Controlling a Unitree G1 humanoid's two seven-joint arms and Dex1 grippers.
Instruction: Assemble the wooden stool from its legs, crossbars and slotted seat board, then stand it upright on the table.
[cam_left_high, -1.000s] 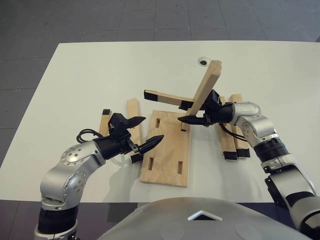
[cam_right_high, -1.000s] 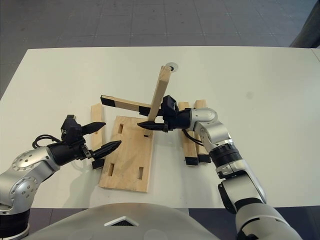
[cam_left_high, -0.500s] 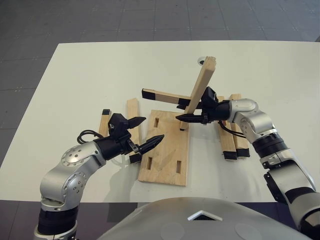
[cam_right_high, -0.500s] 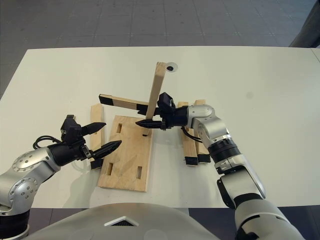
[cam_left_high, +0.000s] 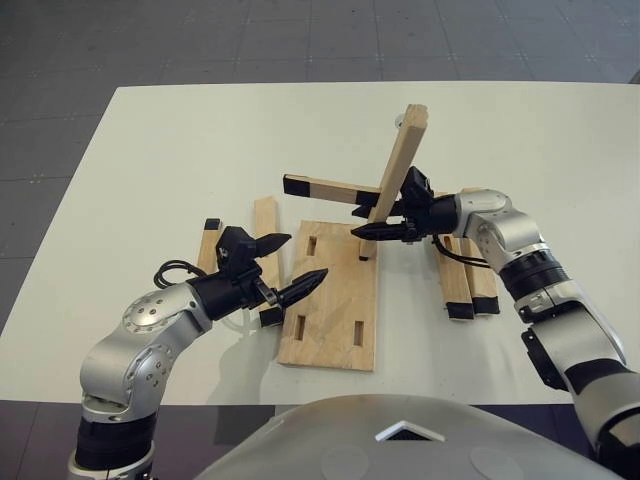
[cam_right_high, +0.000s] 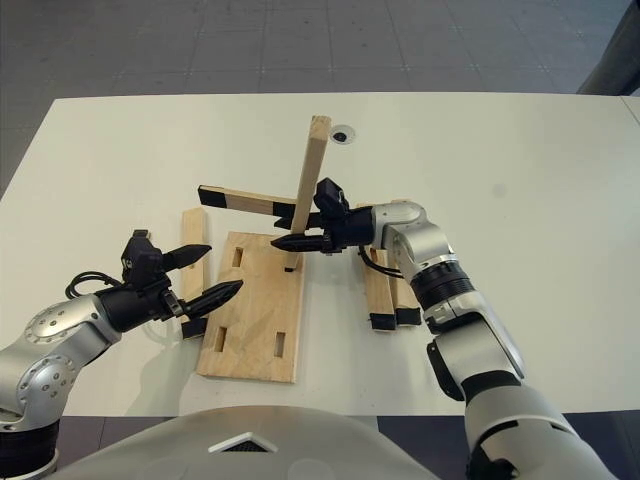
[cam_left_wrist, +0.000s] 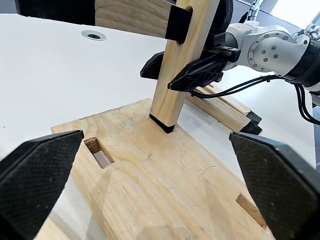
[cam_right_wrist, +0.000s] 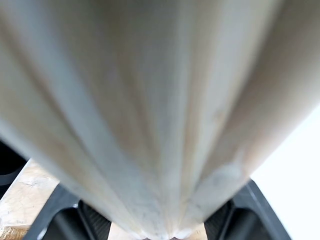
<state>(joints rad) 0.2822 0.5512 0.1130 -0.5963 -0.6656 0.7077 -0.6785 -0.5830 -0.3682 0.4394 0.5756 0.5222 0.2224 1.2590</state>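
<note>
My right tool grips a leg with crossbar, foot on the board, seemingly at least partly slotted. My left tool is wide open, empty. Other legs lie loose.

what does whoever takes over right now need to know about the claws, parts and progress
Right claw: shut on a tilted leg, its foot at a slot of the board; seating unclear.
A crossbar is joined to that leg.
Left claw: open, empty, over the board's left edge.
Loose on the table: two pieces left of the board, a pair right of it.
Done: one leg-crossbar joint. Left: seat this leg, fit the rest, stand the stool up.
</note>
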